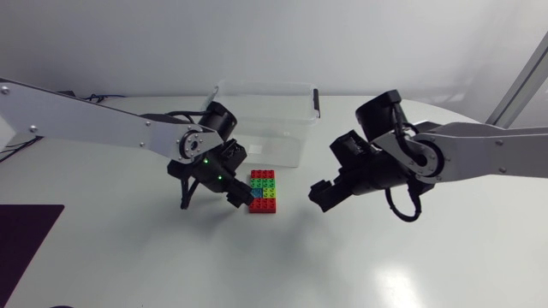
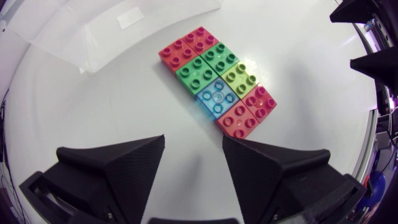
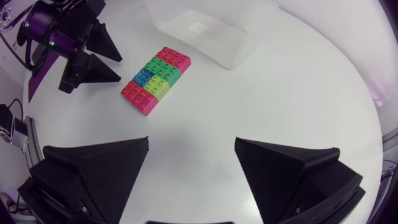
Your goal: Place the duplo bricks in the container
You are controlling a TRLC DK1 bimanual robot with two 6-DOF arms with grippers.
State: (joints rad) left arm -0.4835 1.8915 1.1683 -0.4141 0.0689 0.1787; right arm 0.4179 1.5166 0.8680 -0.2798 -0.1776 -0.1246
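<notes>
**Q:** How do the two grippers stand?
**A:** Left gripper: raised over the middle of the table, fingers spread wide, holding nothing. Right gripper: also spread wide and holding nothing.

**Q:** Where do the bricks lie relative to them?
**A:** Bricks: red, green, blue and yellow-green, pressed together into one flat slab two rows wide, lying mid-table. They are just ahead of the left gripper's fingertips and not between them. They are well ahead of the right gripper. The grippers flank the slab, the left one close to it and the right one apart from it.

**Q:** What room lies around the bricks?
**A:** White tabletop runs from the bricks to the near edge, and past the right gripper to the right edge. Container: clear-walled, just beyond the far end of the bricks and toward the table's far edge, with a narrow strip of table between them.
</notes>
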